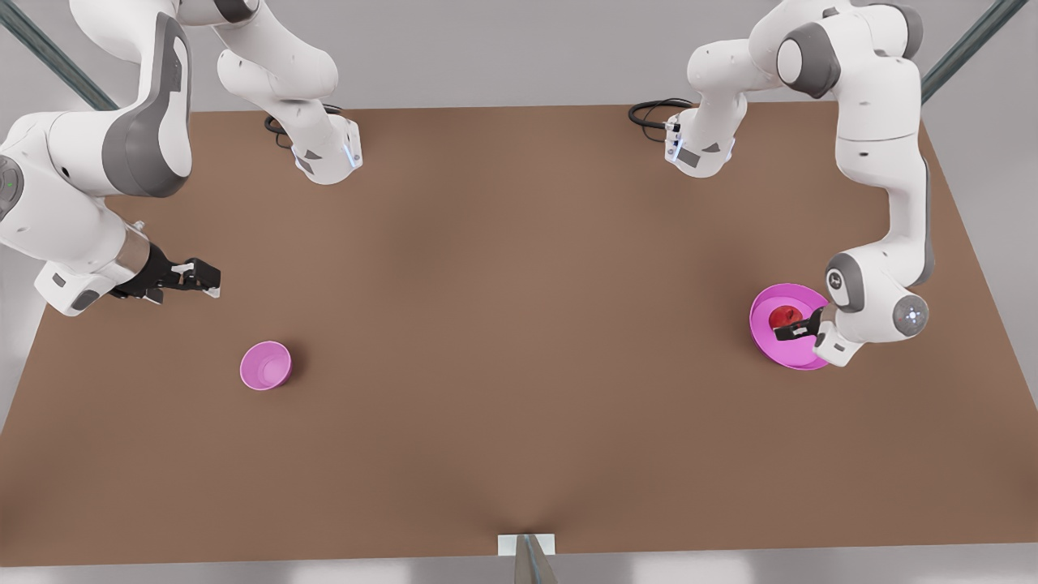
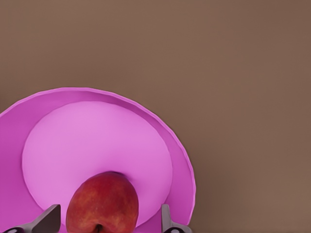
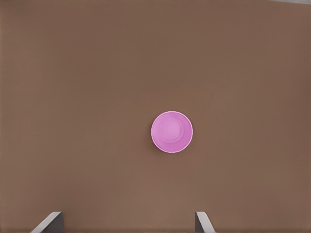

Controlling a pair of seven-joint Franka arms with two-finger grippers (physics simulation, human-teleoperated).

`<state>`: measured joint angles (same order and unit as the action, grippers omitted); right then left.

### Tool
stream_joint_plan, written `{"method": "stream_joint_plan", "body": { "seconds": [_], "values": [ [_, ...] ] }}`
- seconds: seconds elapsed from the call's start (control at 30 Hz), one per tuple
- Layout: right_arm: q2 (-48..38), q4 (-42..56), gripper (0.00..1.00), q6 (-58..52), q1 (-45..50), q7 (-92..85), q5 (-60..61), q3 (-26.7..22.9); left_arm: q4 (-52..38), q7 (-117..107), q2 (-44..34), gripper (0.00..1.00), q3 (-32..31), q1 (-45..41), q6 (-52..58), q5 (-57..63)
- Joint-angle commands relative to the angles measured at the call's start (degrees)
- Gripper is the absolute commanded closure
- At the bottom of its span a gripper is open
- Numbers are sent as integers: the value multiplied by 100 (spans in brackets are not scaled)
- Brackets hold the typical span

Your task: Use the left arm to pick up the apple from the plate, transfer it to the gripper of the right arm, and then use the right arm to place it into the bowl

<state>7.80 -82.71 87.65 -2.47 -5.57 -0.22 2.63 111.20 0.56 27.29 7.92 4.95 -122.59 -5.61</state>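
Observation:
The red apple [image 1: 784, 315] [image 2: 102, 204] rests on the wide pink plate [image 1: 770, 345] [image 2: 97, 141] at the front view's right. My left gripper [image 1: 799, 327] is low over the plate and open, one finger on each side of the apple; in the left wrist view a small gap shows between the apple and each of the fingertips [image 2: 48, 217]. The small pink bowl [image 1: 265, 366] [image 3: 171, 132] stands with nothing in it at the front view's left. My right gripper [image 1: 203, 277] hangs open above the table, behind and left of the bowl, holding nothing.
The brown table [image 1: 519, 324] carries both arm bases [image 1: 328, 158] [image 1: 699, 150] along its back edge, each with a black cable loop [image 1: 653, 113]. A small white bracket [image 1: 527, 545] sits at the middle of the front edge. The plate lies well in from the table's right edge.

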Motion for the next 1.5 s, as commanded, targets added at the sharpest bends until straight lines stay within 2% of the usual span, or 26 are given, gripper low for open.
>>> {"method": "stream_joint_plan", "body": {
  "seconds": [0.0,0.27,0.93,1.0,1.07,1.37,1.47],
  "values": [
    [-6,1,0,-2,0,-32,4,0,-2,190,31,0,8,6,-55,16],
    [-6,1,0,-20,-8,-102,66,-17,271,190,31,0,52,6,-46,25],
    [-6,1,0,-20,0,-76,57,-17,297,181,339,0,78,94,-266,16],
    [-15,1,0,-20,0,-93,57,-8,289,181,339,5,78,94,-266,7],
    [-15,1,0,-64,0,-93,57,0,297,181,339,15,78,94,-266,7],
    [-15,10,0,-64,0,-172,48,0,174,181,233,20,78,59,15,-2],
    [-15,10,0,-64,9,-172,48,9,-739,199,198,22,-71,41,1140,-2]
  ]
}}
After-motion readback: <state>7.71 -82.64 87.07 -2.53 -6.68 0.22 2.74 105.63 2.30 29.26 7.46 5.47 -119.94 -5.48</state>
